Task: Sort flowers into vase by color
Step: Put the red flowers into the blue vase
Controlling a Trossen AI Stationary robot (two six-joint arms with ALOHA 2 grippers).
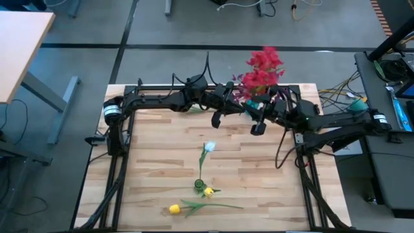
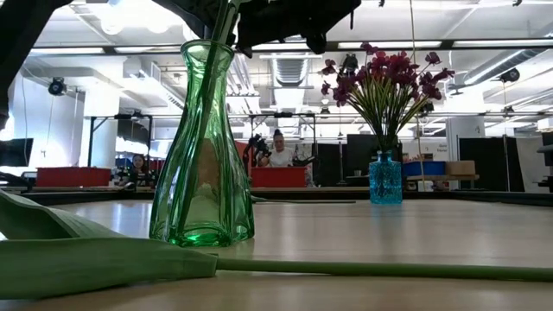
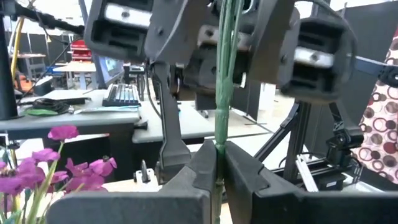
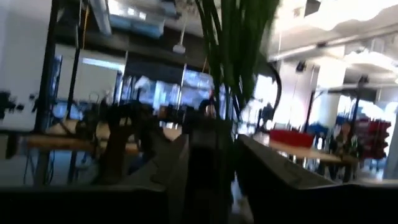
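While both arms reach in over the table's far edge, the left gripper (image 3: 219,180) pinches the red flowers' (image 1: 263,69) stems near the blue vase (image 2: 201,155); right gripper (image 1: 259,120) alongside, fingers parted.

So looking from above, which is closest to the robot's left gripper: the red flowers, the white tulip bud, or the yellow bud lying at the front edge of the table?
From the left gripper, shut on the red bunch's green stems:
1. Red flower bunch, right beside it at the back of the table.
2. White tulip bud, mid-table.
3. Yellow bud, front edge, farthest.
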